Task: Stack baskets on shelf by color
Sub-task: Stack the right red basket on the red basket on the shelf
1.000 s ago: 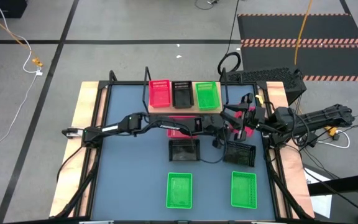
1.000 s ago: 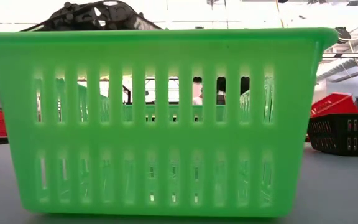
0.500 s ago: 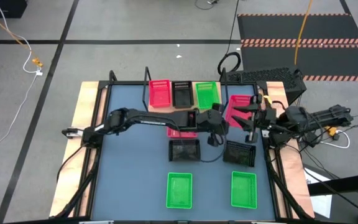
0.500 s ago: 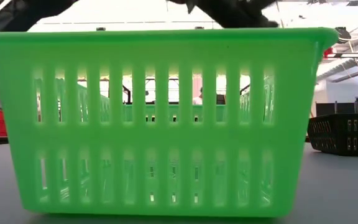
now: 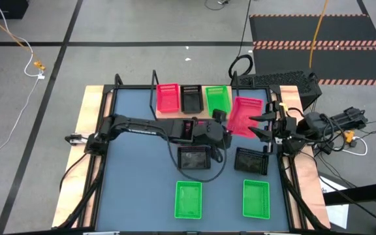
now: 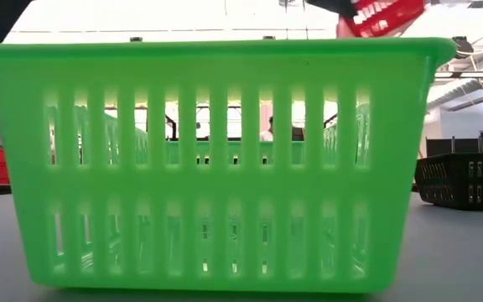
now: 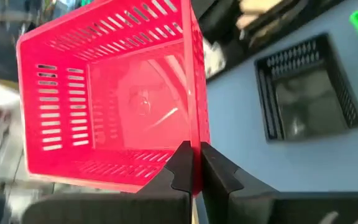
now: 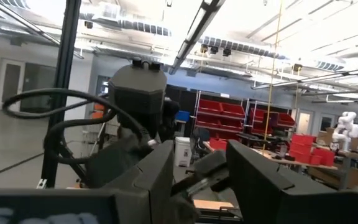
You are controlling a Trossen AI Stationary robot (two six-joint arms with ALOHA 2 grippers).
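L gripper point(image 7: 191, 163) clamped on red basket point(image 7: 117, 93) rim | slotted plastic, rectangular | R gripper point(image 5: 264, 125) fingers apart

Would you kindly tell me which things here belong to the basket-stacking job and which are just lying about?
Job: red basket in left end effector; shelf; shelf baskets; black baskets and green baskets on the table; right end effector, open.
Lying about: yellow cable, white cable, striped mat on the floor.

Glossy slotted plastic red basket point(image 7: 114, 99)
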